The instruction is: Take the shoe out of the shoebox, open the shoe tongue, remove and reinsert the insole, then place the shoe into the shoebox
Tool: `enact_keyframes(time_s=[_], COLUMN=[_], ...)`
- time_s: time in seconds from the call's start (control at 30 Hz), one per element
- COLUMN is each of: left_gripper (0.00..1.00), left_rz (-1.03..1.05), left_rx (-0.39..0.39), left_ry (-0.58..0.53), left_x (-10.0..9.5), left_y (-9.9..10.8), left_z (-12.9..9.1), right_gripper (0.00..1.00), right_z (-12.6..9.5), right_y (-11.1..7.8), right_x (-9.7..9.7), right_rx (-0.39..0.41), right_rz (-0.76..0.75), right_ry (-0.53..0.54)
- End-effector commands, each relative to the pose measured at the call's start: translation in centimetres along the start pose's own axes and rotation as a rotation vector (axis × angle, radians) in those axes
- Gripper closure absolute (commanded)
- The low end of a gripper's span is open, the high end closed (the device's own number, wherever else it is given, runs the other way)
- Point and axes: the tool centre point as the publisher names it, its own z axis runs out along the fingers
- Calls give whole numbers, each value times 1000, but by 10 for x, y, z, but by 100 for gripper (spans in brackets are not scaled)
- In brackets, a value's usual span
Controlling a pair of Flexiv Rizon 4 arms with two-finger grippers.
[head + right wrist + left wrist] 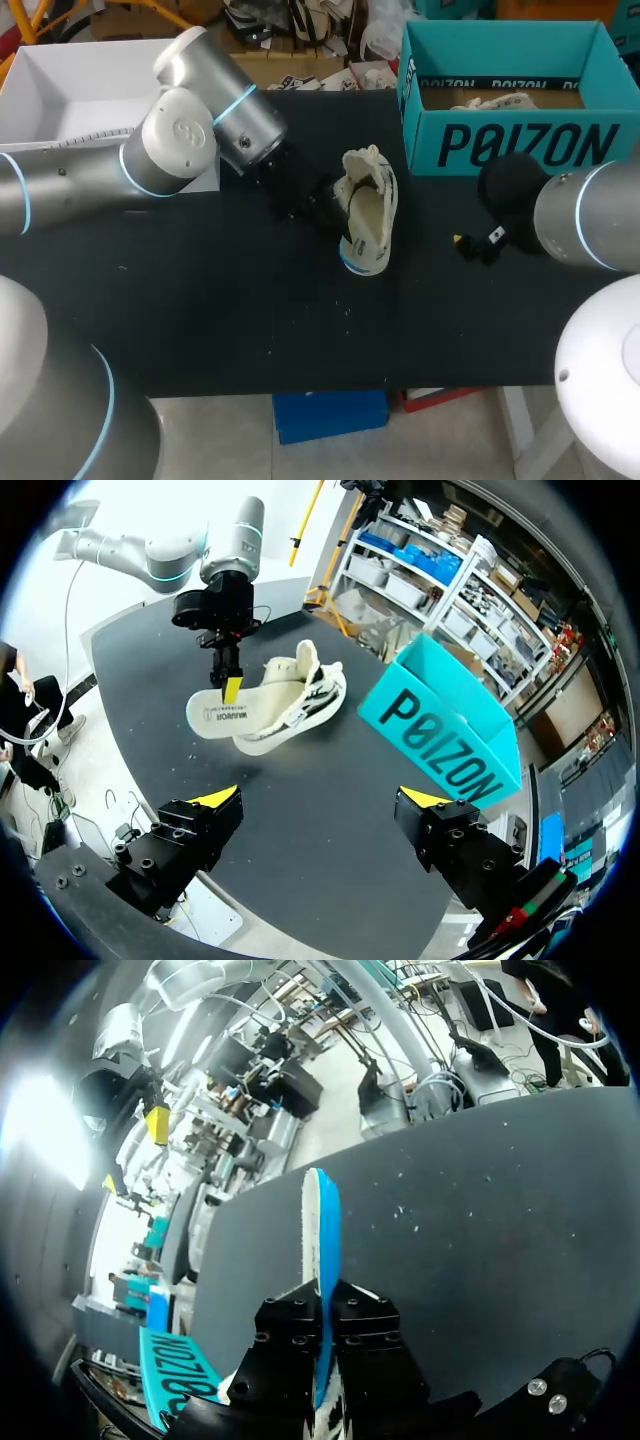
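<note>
Two-arm pose: left pincer [231, 688] angled down, clamps insole [213, 718] at shoe [290, 695]; right pincer [320, 798] wide, empty

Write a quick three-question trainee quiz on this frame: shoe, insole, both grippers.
1. True or false: the shoe lies on the table, outside the shoebox.
2. What is the left gripper shut on? A) the insole B) a shoelace C) nothing
3. Fill in: the right gripper hangs clear of the shoe with its fingers ____.
Key: 1 true; 2 A, the insole is partly out of the shoe; 3 open.
</note>
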Motion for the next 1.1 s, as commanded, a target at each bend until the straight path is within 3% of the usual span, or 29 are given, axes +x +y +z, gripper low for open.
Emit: enact_keyframes(time_s=[0.03, 0.5, 1.1], left_gripper=[100, 100, 100], left_rz=[-1, 9, -55], left_rx=[-5, -27, -107], left_ry=[-6, 2, 5], left_x=[0, -18, -9], left_y=[7, 31, 60], left_z=[5, 13, 4], right_gripper=[0, 0, 0], right_z=[1, 1, 1], right_y=[-1, -1, -1], right_x=[1, 1, 1], right_rx=[-3, -3, -3], right_rz=[1, 1, 1], right_ry=[0, 0, 0])
